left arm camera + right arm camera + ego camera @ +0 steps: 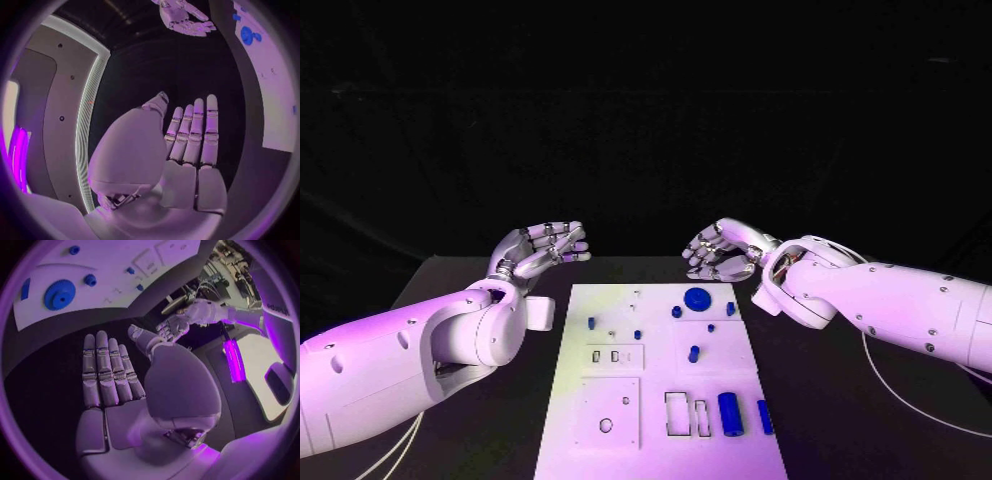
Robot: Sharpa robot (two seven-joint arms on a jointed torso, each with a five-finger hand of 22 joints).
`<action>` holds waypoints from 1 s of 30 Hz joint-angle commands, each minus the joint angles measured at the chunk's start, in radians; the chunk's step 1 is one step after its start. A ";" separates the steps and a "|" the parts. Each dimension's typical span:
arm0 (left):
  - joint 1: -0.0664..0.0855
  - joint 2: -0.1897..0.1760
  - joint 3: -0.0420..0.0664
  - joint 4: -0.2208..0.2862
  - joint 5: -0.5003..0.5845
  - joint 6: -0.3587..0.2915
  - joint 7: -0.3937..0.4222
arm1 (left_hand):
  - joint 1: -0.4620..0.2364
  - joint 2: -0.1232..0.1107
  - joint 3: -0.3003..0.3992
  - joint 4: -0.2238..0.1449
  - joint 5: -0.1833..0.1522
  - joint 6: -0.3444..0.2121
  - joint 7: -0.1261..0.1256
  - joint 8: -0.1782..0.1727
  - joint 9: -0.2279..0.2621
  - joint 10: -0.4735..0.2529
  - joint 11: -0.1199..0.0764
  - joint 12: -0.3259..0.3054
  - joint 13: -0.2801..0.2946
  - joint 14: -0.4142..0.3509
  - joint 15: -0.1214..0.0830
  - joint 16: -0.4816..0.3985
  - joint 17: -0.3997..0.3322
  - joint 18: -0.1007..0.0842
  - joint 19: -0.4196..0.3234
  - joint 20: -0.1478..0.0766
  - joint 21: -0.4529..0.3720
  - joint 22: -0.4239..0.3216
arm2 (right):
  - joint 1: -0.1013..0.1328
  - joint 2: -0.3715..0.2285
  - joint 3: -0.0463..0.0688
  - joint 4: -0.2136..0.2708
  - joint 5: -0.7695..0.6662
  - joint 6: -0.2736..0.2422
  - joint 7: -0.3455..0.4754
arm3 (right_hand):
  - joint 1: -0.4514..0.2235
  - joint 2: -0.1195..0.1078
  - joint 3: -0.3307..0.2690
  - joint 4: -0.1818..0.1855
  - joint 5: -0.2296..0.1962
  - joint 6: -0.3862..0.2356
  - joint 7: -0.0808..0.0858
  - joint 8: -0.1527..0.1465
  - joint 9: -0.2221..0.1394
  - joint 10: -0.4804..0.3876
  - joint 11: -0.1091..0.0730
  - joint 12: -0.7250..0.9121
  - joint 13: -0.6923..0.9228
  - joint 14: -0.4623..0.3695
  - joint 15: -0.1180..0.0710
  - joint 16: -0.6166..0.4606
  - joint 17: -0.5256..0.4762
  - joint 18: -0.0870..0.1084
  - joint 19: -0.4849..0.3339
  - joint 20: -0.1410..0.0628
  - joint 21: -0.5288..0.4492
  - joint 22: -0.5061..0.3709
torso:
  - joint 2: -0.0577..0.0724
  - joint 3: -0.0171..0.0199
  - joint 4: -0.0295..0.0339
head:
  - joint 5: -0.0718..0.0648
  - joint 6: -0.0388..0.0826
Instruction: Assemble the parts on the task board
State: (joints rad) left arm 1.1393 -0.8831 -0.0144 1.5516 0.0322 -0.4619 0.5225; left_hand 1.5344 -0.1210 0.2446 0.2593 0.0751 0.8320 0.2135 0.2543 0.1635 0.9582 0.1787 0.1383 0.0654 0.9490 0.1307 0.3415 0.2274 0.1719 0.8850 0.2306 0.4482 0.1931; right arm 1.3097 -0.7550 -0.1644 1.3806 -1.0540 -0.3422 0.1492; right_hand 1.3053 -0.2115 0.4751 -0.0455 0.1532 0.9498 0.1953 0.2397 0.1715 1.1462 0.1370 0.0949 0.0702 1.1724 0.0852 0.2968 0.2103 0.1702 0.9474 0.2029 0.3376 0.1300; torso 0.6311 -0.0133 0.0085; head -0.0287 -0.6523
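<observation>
Hovering empty and open past the task board's [661,400] far end, right hand [726,250] nearest the blue disc [697,296]; left hand [545,245] likewise.

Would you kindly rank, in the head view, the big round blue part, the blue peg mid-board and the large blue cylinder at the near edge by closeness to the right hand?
1. Big round blue part: at the board's far end, just below the right hand.
2. Blue peg: mid-board.
3. Large blue cylinder: near end of the task board, farthest.
</observation>
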 commanded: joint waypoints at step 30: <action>0.045 -0.087 0.011 0.133 -0.056 0.105 -0.020 | 0.001 -0.021 -0.001 -0.007 -0.006 -0.007 0.023 -0.015 -0.005 -0.003 0.009 -0.022 -0.001 -0.011 0.007 -0.017 0.006 0.009 0.014 0.000 0.018 0.006 | -0.006 0.039 0.000 0.026 -0.496 0.119 -0.224 | -0.013 -0.052 -0.046 0.056 0.003 0.071 -0.043 -0.032 0.142 0.057 -0.051 -0.021 0.119 0.347 -0.075 1.106 1.063 -0.088 0.429 -0.102 0.949 0.990 | 0.095 -0.0114 0.0291 | -0.028 0.000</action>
State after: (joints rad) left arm 1.1821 -0.9709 -0.0050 1.6805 -0.0185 -0.3794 0.5011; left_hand 1.5384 -0.1330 0.2488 0.2551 0.0752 0.8314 0.2140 0.2435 0.1598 0.9543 0.1825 0.1191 0.0655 0.9434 0.1363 0.3278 0.2320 0.1712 0.8937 0.2324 0.4599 0.1976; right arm 1.3048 -0.7172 -0.1646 1.4081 -1.5192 -0.2524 -0.0610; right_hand 1.2821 -0.2659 0.4256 0.0102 0.1531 1.0201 0.1448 0.2145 0.3126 1.2094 0.0824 0.0714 0.1894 1.4667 0.0032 1.4012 1.2735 0.0919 1.3720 0.1018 1.2867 1.1208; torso 0.7221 -0.0241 0.0354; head -0.0553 -0.6526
